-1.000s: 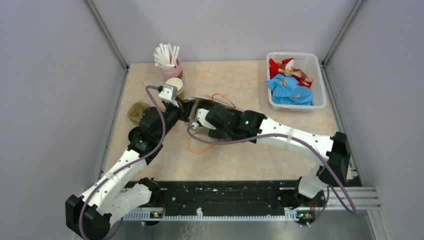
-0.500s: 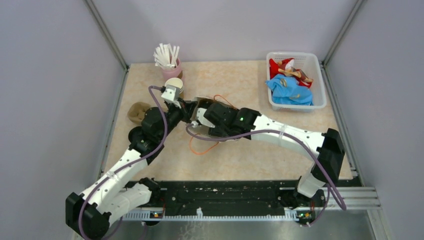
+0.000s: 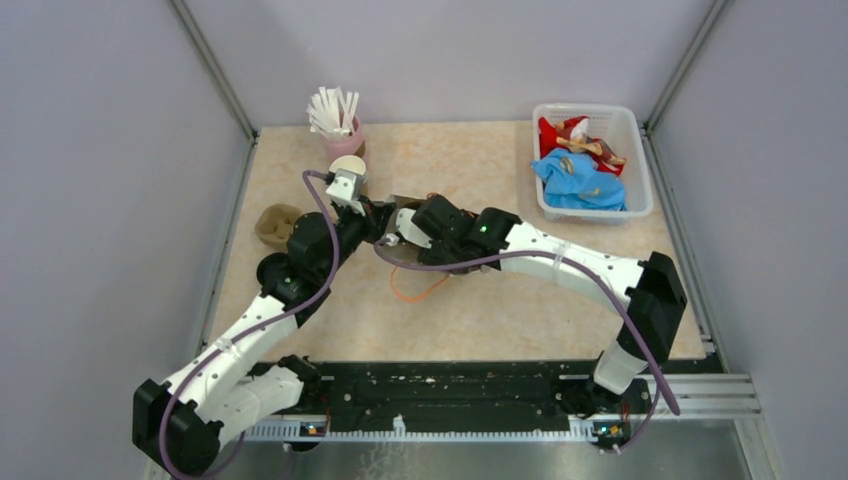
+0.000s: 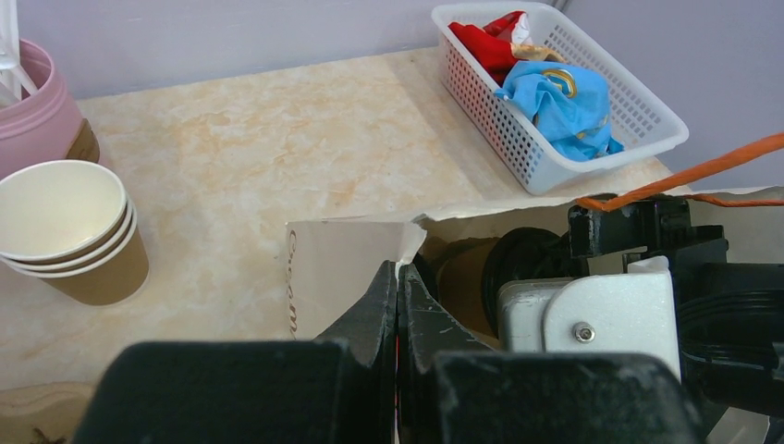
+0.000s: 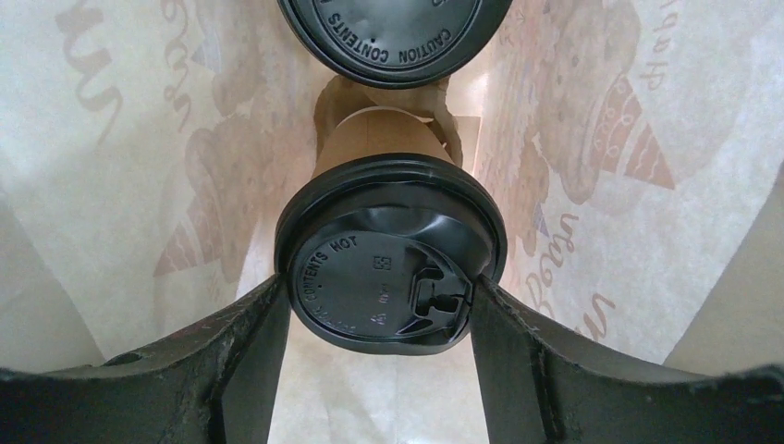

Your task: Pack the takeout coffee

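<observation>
Right gripper [image 5: 379, 289] is down inside the printed tan paper bag [image 5: 129, 139]. Its fingers [image 5: 245, 347] press on both sides of the round black plastic lid [image 5: 388, 264] of a small brown paper cup [image 5: 379, 139], so it is clamped on the cup at lid level. The cup is tipped well over. Can't tell whether its base sits on the bag floor.

Second black-lidded cup [image 5: 393, 37] is also in the bag, just beyond the held one. Only its lid shows, cut off by the top edge of the right wrist view. Can't tell whether the two cups touch.

Left gripper [image 4: 398, 282] has its jaws closed flat on the bag's ragged top rim, pinching the paper. The bag mouth is open and the right arm's wrist fills most of it. An orange bag handle [image 4: 689, 171] runs over the far side.

In the top view both arms meet at the bag mid-table and cover most of it. Another orange handle loop sticks out on the near side.

Also on the beige marbled tabletop [image 4: 259, 139]:
- Stack of lidless white-rimmed brown cups [image 4: 69, 231], left of the bag and apart from it.
- Pink cup [image 4: 37, 116], just behind the stack, holding white straws [image 3: 333, 108].
- White perforated plastic basket [image 4: 499, 111] at the far right, holding a red cloth [image 4: 485, 42] and a blue cloth [image 4: 569, 106].
</observation>
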Controlling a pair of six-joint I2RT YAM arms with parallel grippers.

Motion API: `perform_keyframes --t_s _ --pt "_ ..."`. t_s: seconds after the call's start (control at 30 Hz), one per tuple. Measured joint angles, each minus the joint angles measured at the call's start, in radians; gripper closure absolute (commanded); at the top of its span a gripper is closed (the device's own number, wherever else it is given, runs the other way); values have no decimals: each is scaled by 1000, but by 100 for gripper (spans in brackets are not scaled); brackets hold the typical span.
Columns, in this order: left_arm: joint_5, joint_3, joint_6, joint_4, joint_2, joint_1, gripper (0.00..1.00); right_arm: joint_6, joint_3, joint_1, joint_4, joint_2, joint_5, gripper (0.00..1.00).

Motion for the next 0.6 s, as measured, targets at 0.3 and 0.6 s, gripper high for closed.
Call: perform_keyframes --t_s 0.3,0.6 --pt "-2 0 0 -35 0 -13 100 4 -10 0 41 0 6 35" --pt "-15 18 -5 -95 0 -13 100 -32 -70 -19 112 2 12 35"
